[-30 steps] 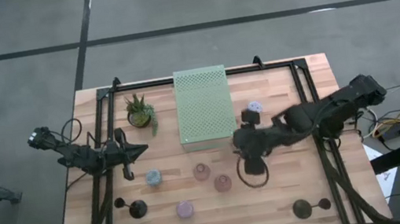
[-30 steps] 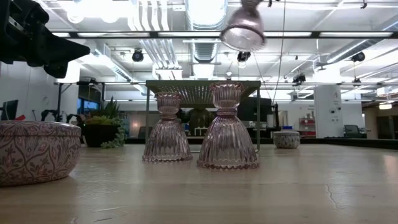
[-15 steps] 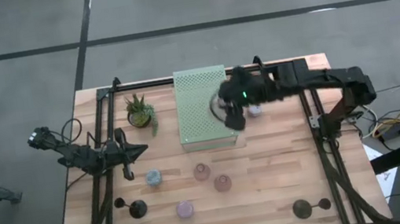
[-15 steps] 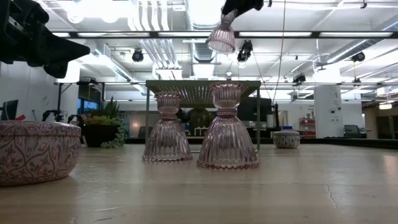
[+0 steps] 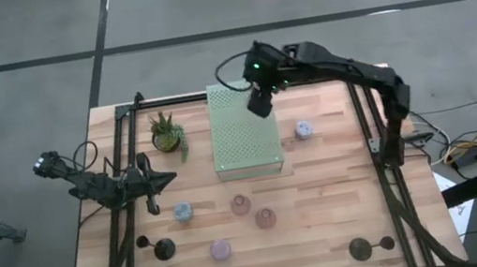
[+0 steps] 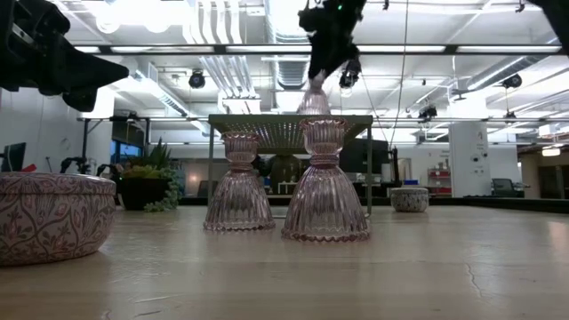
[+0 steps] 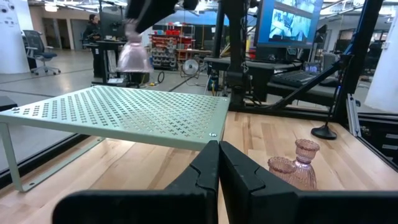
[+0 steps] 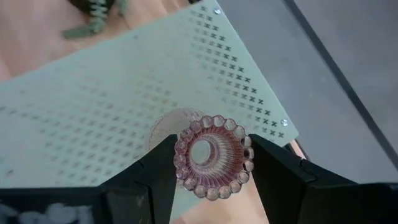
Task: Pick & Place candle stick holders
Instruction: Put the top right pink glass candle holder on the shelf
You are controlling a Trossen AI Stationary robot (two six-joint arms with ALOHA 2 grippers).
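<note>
Right gripper [image 8: 208, 163], fingers clamped on a pink glass holder [image 8: 211, 155], has swung from the table's front to hover over the far end of the perforated board [image 5: 242, 123] beneath it (placement likely imminent). Left gripper [image 7: 217, 163] waits closed.

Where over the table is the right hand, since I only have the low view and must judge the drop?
Observer: In the high view the right hand is over the pale green board, at the corner toward the picture's top right.
Operator: Does it have the pink holder properly?
Observer: The right wrist view shows the pink holder gripped in that hand, its open end facing the camera.
Operator: And the left hand?
Observer: The left hand is shut and empty at the table's left side, apart from the board.
</note>
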